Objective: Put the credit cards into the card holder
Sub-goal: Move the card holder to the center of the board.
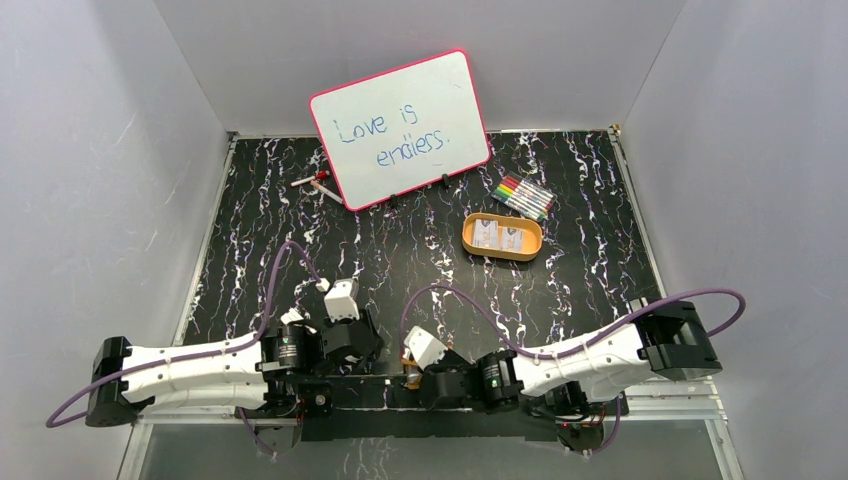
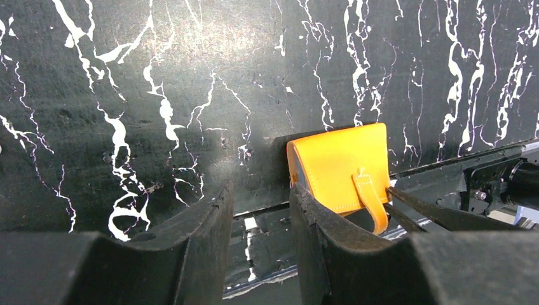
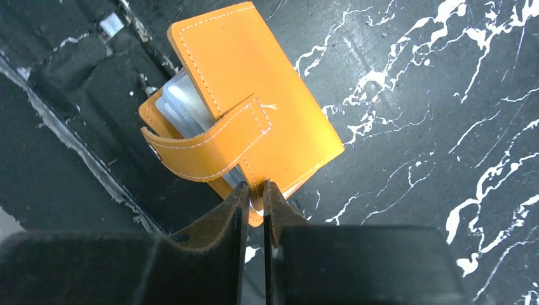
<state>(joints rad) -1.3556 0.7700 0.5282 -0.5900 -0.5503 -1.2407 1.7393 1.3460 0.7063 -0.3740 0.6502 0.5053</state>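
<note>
The card holder is an orange wallet lying by the table's near edge, with its strap loose and clear sleeves showing under the cover. My right gripper is shut on the near edge of its cover. In the left wrist view the card holder sits just right of my left gripper, which is open with nothing between its fingers. From the top view only a sliver of the card holder shows under the right wrist. The credit cards lie pale and flat in an orange oval tray mid-right.
The orange oval tray stands mid-right. A pink-rimmed whiteboard leans at the back, with a row of markers to its right and a red-and-white pen to its left. A black rail runs along the near table edge.
</note>
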